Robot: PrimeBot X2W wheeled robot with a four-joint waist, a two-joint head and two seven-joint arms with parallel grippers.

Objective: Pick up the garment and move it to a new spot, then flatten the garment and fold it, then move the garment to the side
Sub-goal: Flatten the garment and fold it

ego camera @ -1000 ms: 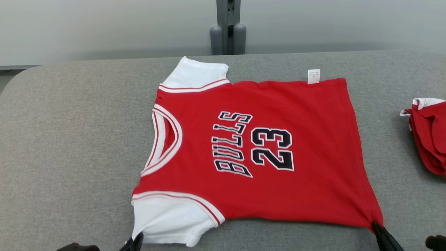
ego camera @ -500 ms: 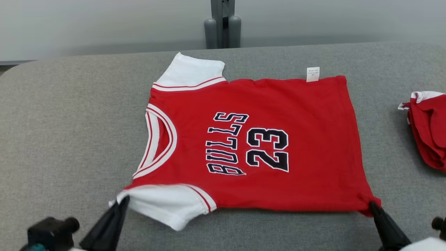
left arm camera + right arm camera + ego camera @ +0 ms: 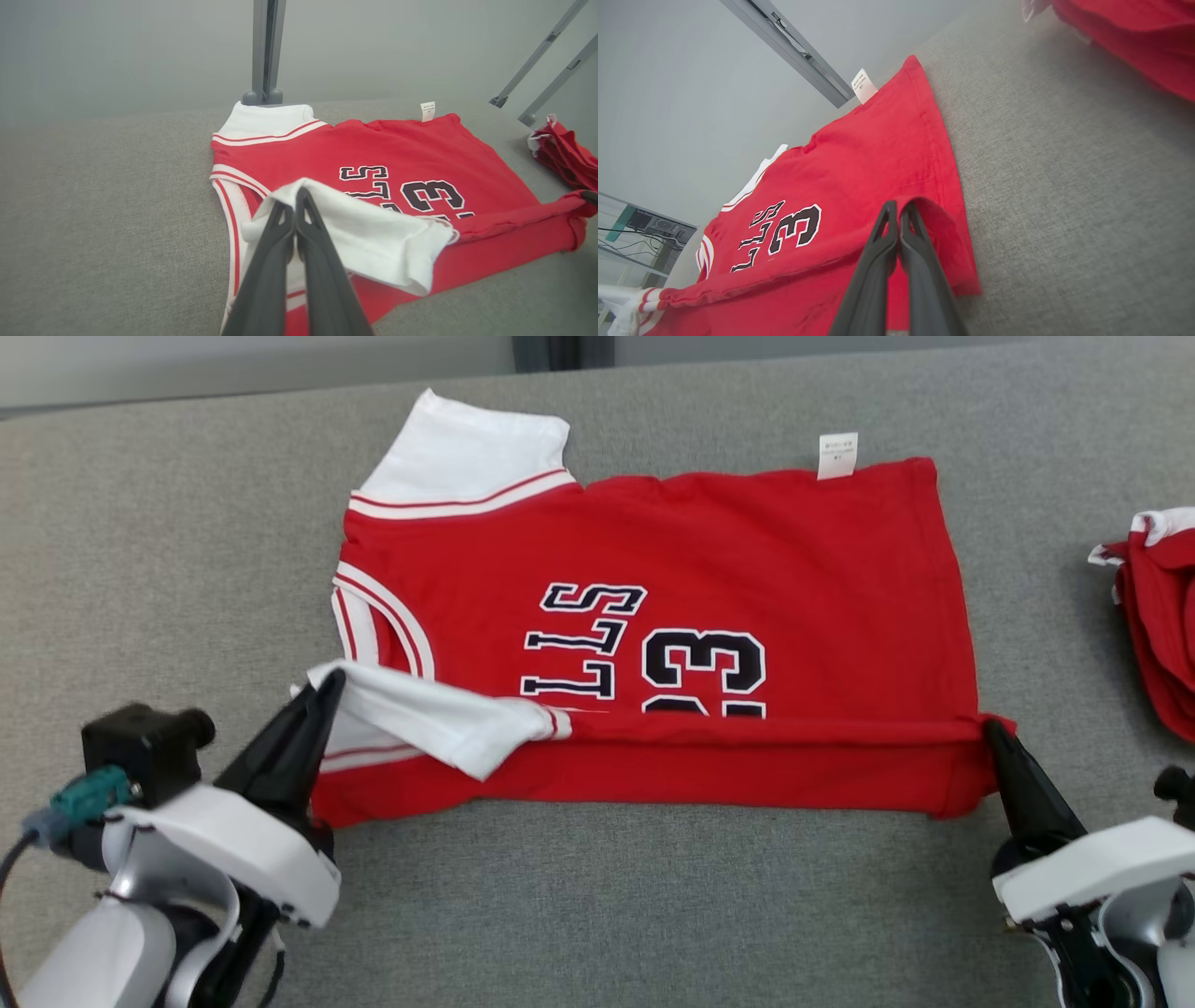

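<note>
1 red short-sleeved fabric jersey [image 3: 709, 551] mid grey fabric surface [image 3: 187, 523], near edge lifted. 2 grippers: left gripper [image 3: 327, 686] pinching white sleeve [image 3: 420, 714], right gripper [image 3: 991, 733] pinching hem corner [image 3: 966, 779]. 1 crumpled red cloth bundle [image 3: 1162, 616] far right.

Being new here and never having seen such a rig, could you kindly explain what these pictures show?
It is a two-armed robot folding clothes. One picture looks down from its head; the other two look along each arm's claw. A red jersey lies on a grey padded surface, with another red bundle at the right. The left claw is shut on the jersey's white sleeve, the right claw on its hem corner, both lifting the near edge over the print.
</note>
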